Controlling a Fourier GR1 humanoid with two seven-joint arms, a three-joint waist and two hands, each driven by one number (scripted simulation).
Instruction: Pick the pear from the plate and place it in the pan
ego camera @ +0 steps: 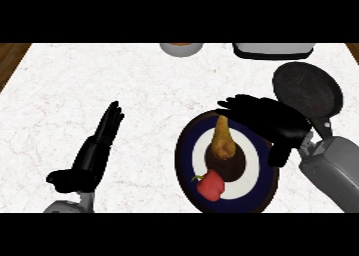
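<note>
over the far rim of the plate (183, 150), hovered with right hand (279, 124) spread open, holding nothing; found the pear (224, 142) lying there beside a red fruit (211, 185); rested left hand (93, 152) open on the counter (101, 75); judged grasp, lift and carry to the pan (307, 90) all undone

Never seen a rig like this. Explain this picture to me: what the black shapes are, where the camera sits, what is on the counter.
There is one view, taken from the robot's head and looking steeply down at a marbled counter. The black shapes on grey forearms are its hands. The left hand rests open at the left. The right hand is open above the far side of the plate, near the pear but not curled round it. A red item shares the plate. The dark pan lies beyond. Nothing is held.
</note>
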